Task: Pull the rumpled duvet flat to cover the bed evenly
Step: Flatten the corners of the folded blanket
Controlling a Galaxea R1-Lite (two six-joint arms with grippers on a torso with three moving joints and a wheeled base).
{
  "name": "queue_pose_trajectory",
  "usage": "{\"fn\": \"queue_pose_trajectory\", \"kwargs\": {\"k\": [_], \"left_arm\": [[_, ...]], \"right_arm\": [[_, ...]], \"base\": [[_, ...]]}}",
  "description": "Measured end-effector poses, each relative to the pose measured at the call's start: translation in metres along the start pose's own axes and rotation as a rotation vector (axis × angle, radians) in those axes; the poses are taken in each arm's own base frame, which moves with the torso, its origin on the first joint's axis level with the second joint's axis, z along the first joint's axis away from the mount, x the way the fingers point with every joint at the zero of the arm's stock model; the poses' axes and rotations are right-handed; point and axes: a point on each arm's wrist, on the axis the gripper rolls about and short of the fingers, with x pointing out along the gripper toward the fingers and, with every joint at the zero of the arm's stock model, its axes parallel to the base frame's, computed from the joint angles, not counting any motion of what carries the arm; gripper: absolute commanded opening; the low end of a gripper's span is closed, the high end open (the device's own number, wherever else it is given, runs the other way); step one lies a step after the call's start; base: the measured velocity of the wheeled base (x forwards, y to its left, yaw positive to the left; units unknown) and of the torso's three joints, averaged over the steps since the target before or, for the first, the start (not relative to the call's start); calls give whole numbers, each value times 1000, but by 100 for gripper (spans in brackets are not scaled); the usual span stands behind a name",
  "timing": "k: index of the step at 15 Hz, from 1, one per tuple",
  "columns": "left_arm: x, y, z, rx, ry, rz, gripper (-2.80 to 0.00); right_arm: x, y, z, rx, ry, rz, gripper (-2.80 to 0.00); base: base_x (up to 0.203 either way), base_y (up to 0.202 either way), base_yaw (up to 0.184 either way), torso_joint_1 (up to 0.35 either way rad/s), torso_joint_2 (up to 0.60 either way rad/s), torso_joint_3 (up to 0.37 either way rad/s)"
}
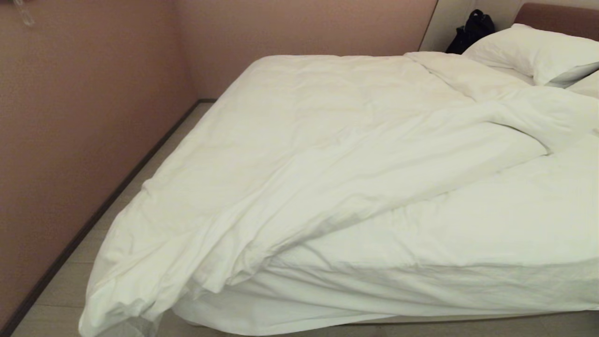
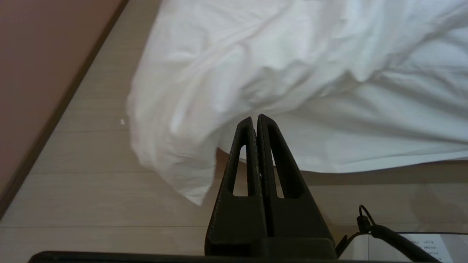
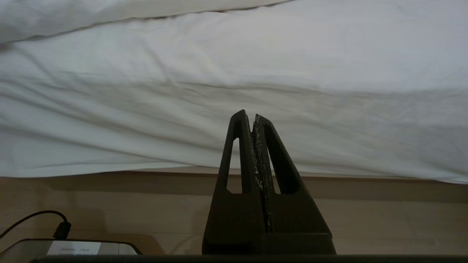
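The thick, puffy white duvet (image 1: 299, 154) lies rumpled across the large low bed (image 1: 468, 299), bunched diagonally from the lower left of the head view toward the upper right, with one corner spilling off the bed's lower-left corner down to the pale wood-look floor (image 1: 70, 285). At the right of the frame the thin white sheet (image 1: 491, 224) over the mattress is left bare. Plump white pillows (image 1: 538, 56) sit at the upper right before the reddish-brown headboard (image 1: 557, 16), with a black bag (image 1: 471, 30) beside them. The left gripper (image 2: 255, 118) is fully closed on nothing, low above the floor before the hanging duvet corner. The right gripper (image 3: 248, 117) is likewise closed and empty, facing the sheeted bed side.
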Motion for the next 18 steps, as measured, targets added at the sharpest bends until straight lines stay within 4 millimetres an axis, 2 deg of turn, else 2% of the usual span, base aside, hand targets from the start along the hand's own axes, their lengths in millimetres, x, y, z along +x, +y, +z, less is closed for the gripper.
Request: {"fn": "queue_pose_trajectory", "kwargs": {"k": [18], "left_arm": [[0, 0, 0, -1, 0, 2, -280]], "right_arm": [[0, 0, 0, 0, 0, 1, -280]], "base": [[0, -195, 0, 1, 2, 3]]}}
